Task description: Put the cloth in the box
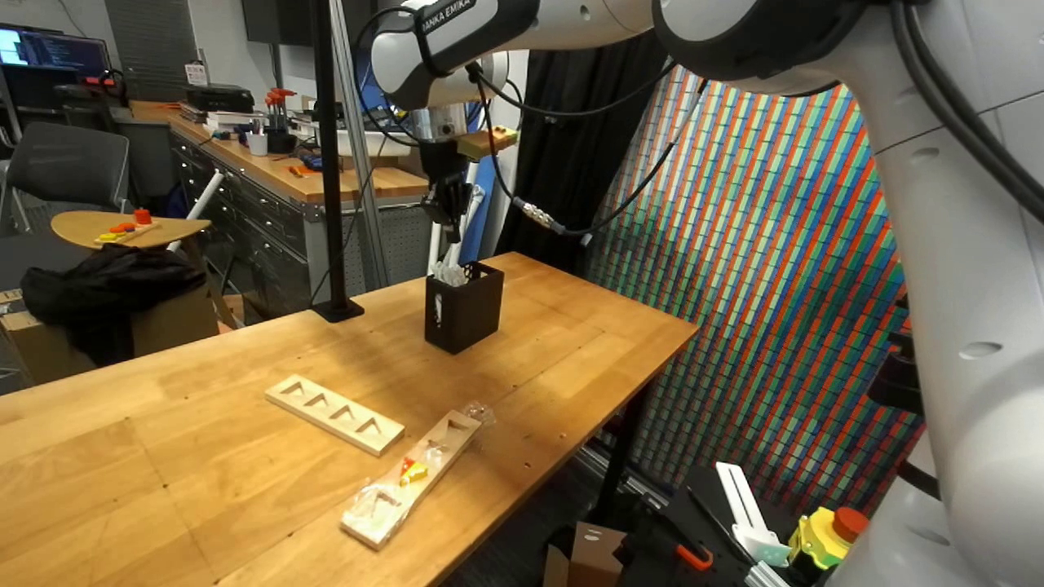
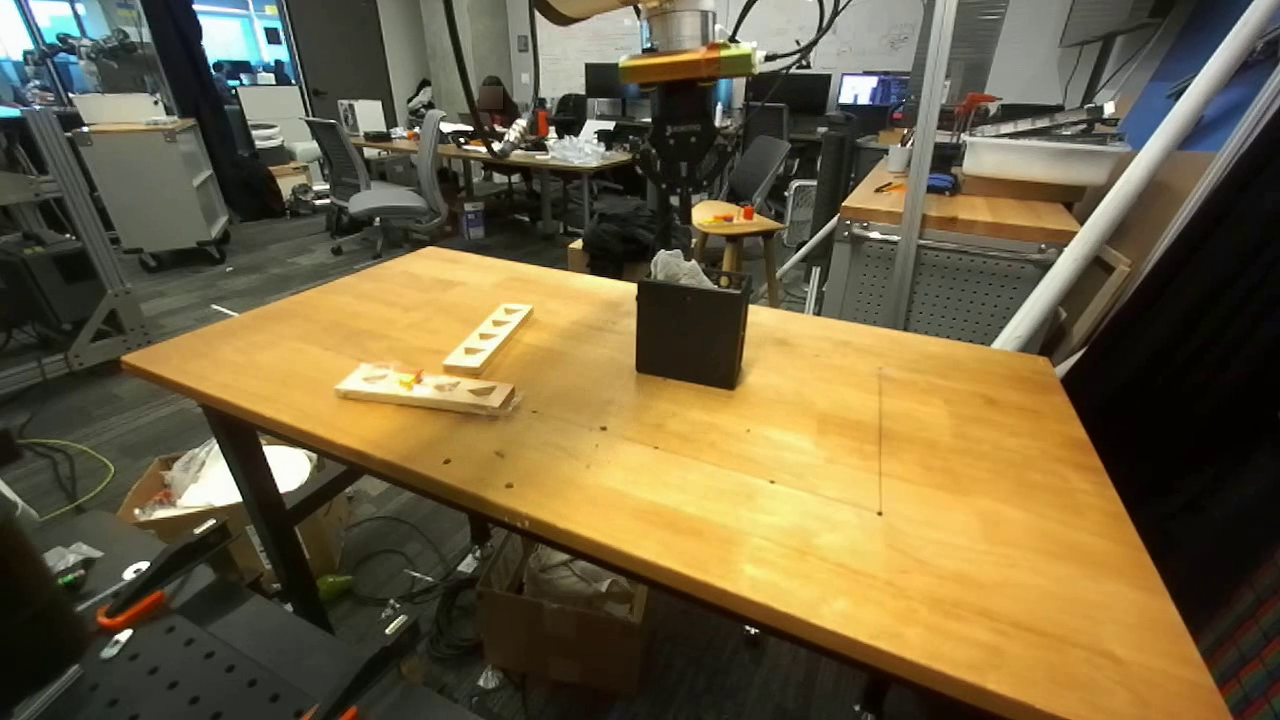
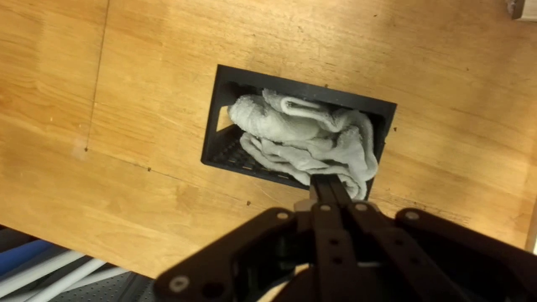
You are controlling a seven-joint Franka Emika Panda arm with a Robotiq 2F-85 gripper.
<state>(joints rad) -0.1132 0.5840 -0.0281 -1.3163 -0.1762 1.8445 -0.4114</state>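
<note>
The white cloth (image 3: pixel 289 126) lies bunched in folds inside the black box (image 3: pixel 306 86). Part of the cloth (image 1: pixel 447 275) rises a little above the rim in both exterior views. Upright on the table, the box (image 2: pixel 690 335) has a gap beside the cloth at one end, where its dark perforated inside shows in the wrist view. My gripper (image 1: pixel 453 236) points down above the box, its tips a short way over the cloth. The fingers (image 3: pixel 321 191) are pressed together with nothing visible between them. How far down the cloth reaches is hidden.
Two pale wooden slotted strips lie on the table (image 2: pixel 820 440): a bare strip (image 1: pixel 334 414) and a plastic-wrapped strip (image 1: pixel 412 481) with small coloured pieces. A black post (image 1: pixel 330 204) stands at the table's edge near the box. Poles (image 2: pixel 1130 180) lean beyond the far edge.
</note>
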